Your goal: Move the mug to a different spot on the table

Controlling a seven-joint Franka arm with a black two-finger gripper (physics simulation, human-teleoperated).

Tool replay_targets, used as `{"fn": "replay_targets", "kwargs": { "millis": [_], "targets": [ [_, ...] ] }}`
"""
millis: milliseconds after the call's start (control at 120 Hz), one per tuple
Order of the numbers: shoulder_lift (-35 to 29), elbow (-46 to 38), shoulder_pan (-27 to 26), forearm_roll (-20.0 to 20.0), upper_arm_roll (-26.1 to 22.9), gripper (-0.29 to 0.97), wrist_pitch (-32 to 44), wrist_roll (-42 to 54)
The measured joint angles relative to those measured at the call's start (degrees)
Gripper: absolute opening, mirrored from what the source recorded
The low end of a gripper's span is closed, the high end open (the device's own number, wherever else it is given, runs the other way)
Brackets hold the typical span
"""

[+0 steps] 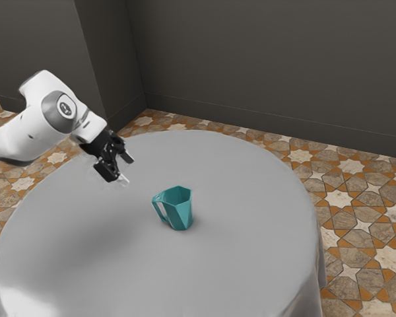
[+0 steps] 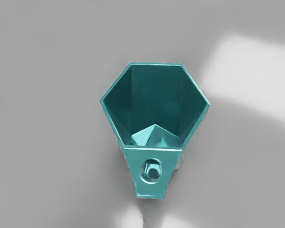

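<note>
- Mug (image 1: 174, 207): teal throughout; inner walls a darker teal, the faceted bottom and the handle (image 2: 149, 190) a lighter, glossy teal.
- Table (image 1: 251, 198): plain pale grey, unpatterned, with soft whitish highlights.
- Floor (image 1: 356, 191): tiled in cream stars set among rust-orange and brown-grey pieces.
- Walls (image 1: 251, 53): uniform dark grey.
- Arm (image 1: 26, 132): white, with a grey joint cap.
- Gripper (image 1: 119, 168): black.
</note>
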Motion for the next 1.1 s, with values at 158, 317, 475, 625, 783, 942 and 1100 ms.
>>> {"fn": "replay_targets", "kwargs": {
  "millis": [158,317,475,625,783,942,1100],
  "targets": [
    [4.5,3.2,0.5,-5.4,-0.6,0.68,-1.1,5.2],
    [7.0,3.4,1.4,-10.1,-2.2,0.68,-1.8,9.4],
    [10.0,3.4,2.4,-13.1,-3.6,0.68,-2.1,12.7],
    [12.6,3.6,3.8,-15.6,-5.3,0.68,-2.2,15.3],
    [15.2,4.2,5.0,-18.4,-7.1,0.68,-2.2,17.7],
    [16.9,4.4,5.6,-20.8,-7.9,0.68,-2.2,19.6],
    [19.0,4.8,6.5,-23.0,-9.3,0.68,-2.2,21.0]
  ]
}}
